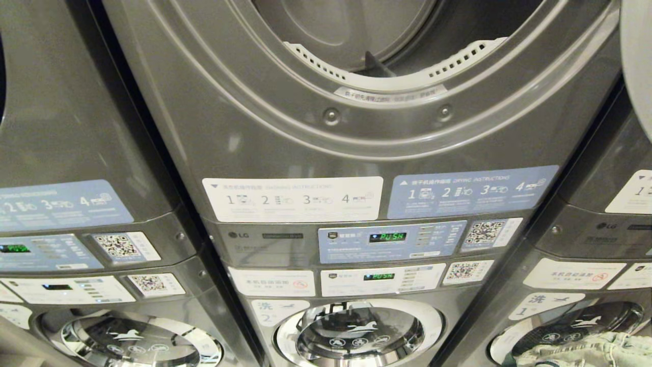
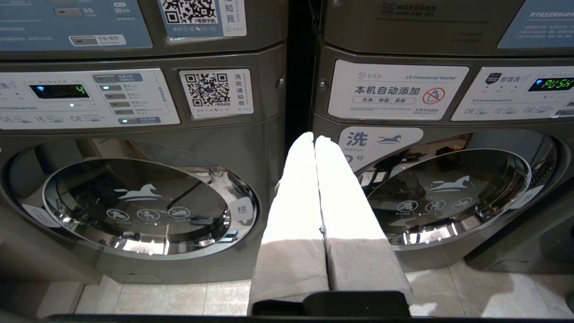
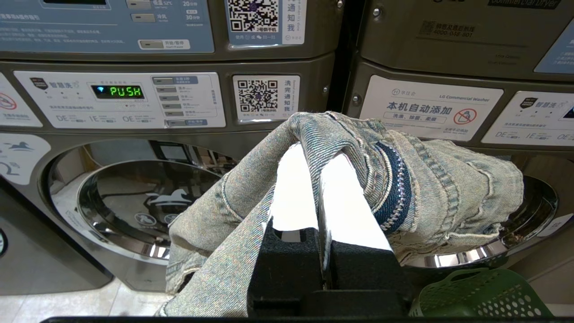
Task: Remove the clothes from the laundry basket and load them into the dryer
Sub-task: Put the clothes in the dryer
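Note:
The dryer point(image 1: 244, 112) fills the head view, dark grey, above the washer labelled 2 point(image 1: 359, 334). Its round mouth point(image 1: 387, 46) stands uncovered, showing the drum and a white perforated strip; the swung-out door point(image 1: 639, 61) edges in at the right. My right gripper point(image 3: 316, 154) is shut on a faded denim garment point(image 3: 430, 179) that drapes over both white fingers, level with the washer doors. A bit of that denim point(image 1: 580, 351) shows low right in the head view. The laundry basket point(image 3: 484, 300) sits just below the held cloth. My left gripper point(image 2: 314, 138) is shut and empty.
Three like stacks stand side by side with narrow dark gaps between them. Chrome-ringed washer doors point(image 2: 148, 206) point(image 2: 448, 197) are closed, with control panels above showing PUSH point(image 3: 125, 92). Pale floor tiles point(image 2: 157, 296) run along the base of the machines.

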